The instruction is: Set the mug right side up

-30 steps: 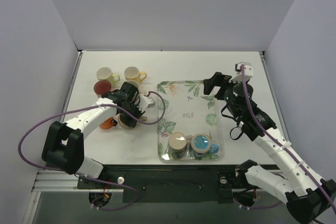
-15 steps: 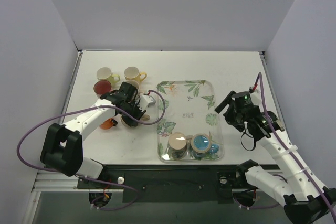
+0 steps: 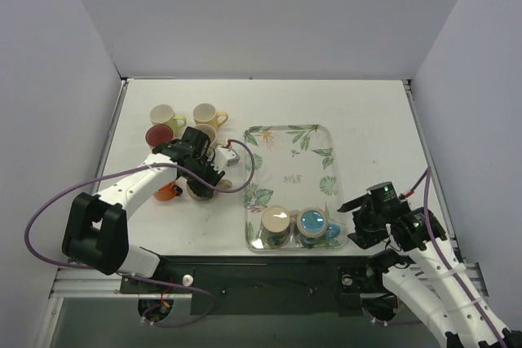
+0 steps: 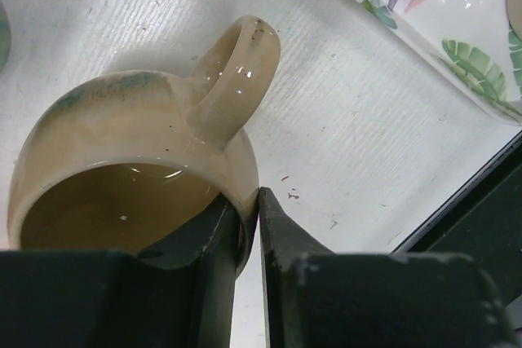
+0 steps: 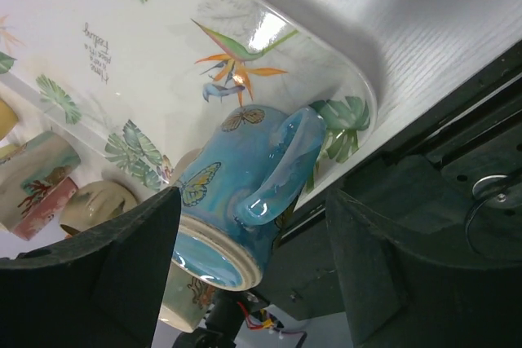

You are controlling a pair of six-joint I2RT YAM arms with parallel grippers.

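A beige mug with a greenish smear is close over the table, left of the tray. Its opening faces the wrist camera and its handle points away. My left gripper is slightly open and opening at its rim, one finger inside and one outside; it also shows in the top view. A blue butterfly mug stands upside down, base up, in the tray's near right corner. My right gripper is open, with a finger on either side of this mug and not touching it.
Another upside-down beige mug stands next to the blue one in the tray. Two yellow mugs and a red mug stand at the back left. An orange object lies by the left gripper.
My right arm has pulled back from over the far right of the tray to the near right corner by the blue mug. My left gripper has stayed at the beige mug, barely shifting.
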